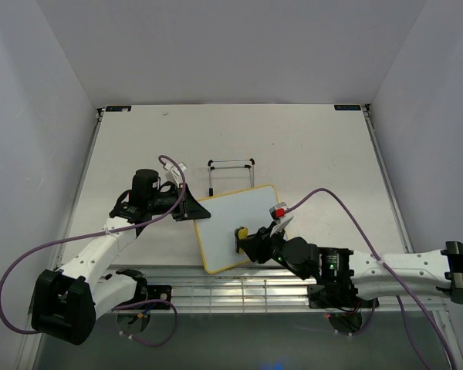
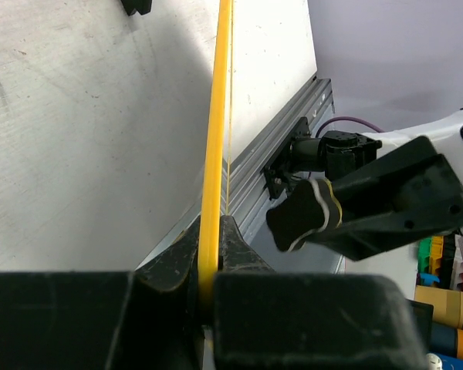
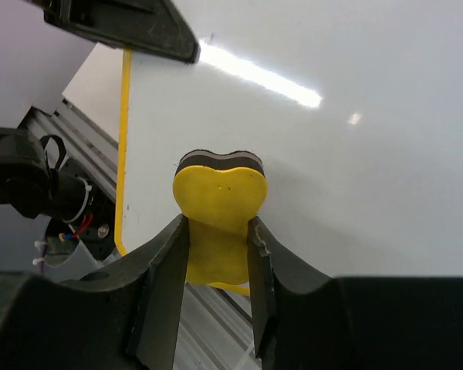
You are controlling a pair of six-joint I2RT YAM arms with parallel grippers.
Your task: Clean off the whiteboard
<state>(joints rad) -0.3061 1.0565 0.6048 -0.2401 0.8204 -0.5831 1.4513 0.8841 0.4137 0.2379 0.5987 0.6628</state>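
We see a broad white rectangular desk [image 1: 309, 146] with both arms reaching onto it from its near edge. A little near of the middle is the small white rectangular whiteboard with rounded corners and a thin yellow rim [image 1: 224, 220]. It is turned askew to the desk's edges, and the face we can see is plain white. It is held up off the desk.

Just beyond its far edge, not touching it, stands a thin grey wire stand [image 1: 231, 161].

The left tool [image 1: 194, 209] is clamped on the board's left edge (from its own wrist camera, the dark fingers [image 2: 239, 250] pinch the yellow rim tightly between them).

The right tool [image 1: 245, 240] comes in from the right over the board's near half. Its fingers are closed around a small yellow heart-shaped foam eraser block with a dark backing layer [image 3: 220, 193]. The eraser's dark side faces the white surface and appears to touch it.
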